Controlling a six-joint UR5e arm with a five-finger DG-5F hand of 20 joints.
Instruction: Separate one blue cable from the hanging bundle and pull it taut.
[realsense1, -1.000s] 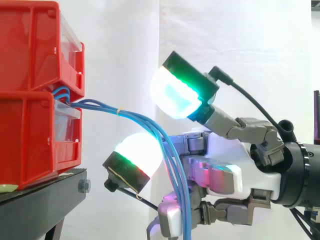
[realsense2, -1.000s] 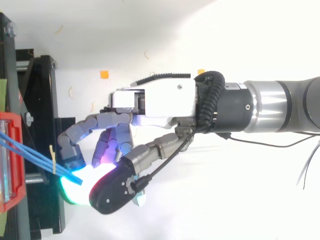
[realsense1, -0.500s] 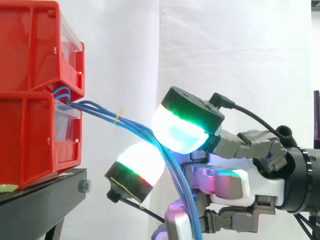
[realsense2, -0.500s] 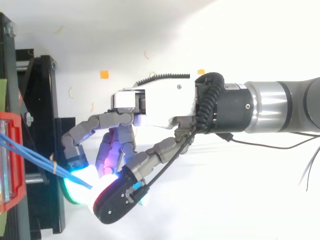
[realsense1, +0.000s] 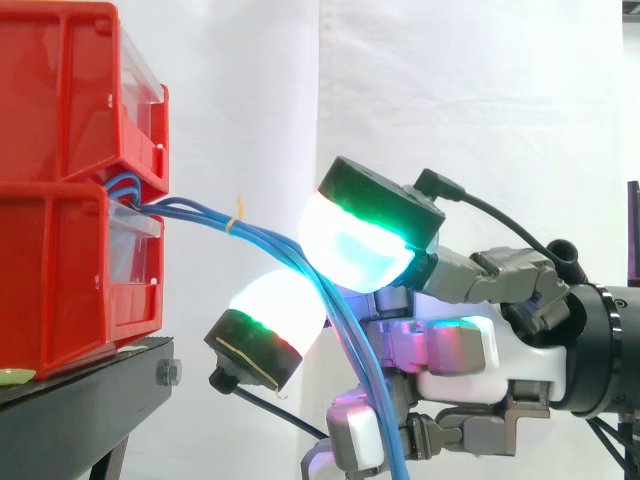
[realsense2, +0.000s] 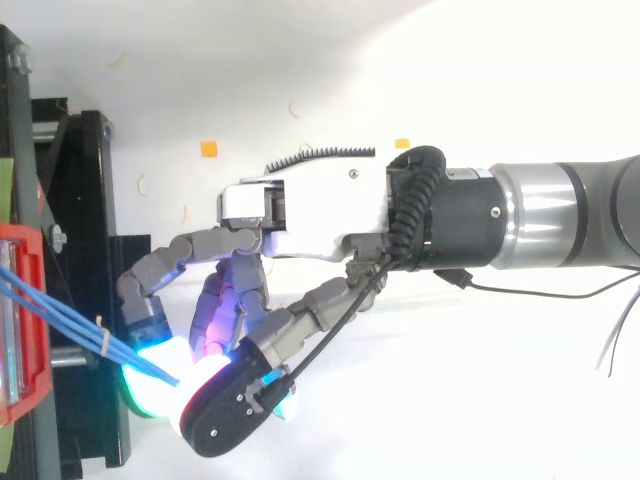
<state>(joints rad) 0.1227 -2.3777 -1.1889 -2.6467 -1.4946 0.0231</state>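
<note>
Several blue cables (realsense1: 270, 240) leave the gap between two stacked red bins (realsense1: 60, 180) and droop to the right, held together by a small yellow tie (realsense1: 233, 222). My hand (realsense1: 470, 350) reaches in from the right with its fingers curled. One glowing pad (realsense1: 365, 250) presses on the cables from above, and another pad (realsense1: 275, 315) sits below and to the left of them. The cables run down between these pads and past the lower fingers. From above, the cables (realsense2: 60, 315) end under the pads of the hand (realsense2: 310, 210). How many strands are pinched is hidden.
The bins rest on a black stand (realsense1: 90, 390) at the left, seen from above as a dark frame (realsense2: 90, 200). A white curtain hangs behind. Small orange marks (realsense2: 208, 149) lie on the white floor beyond the hand.
The upper pad swung down from above the cables onto them. Since then the hand and the pinched part of the bundle have risen slightly.
</note>
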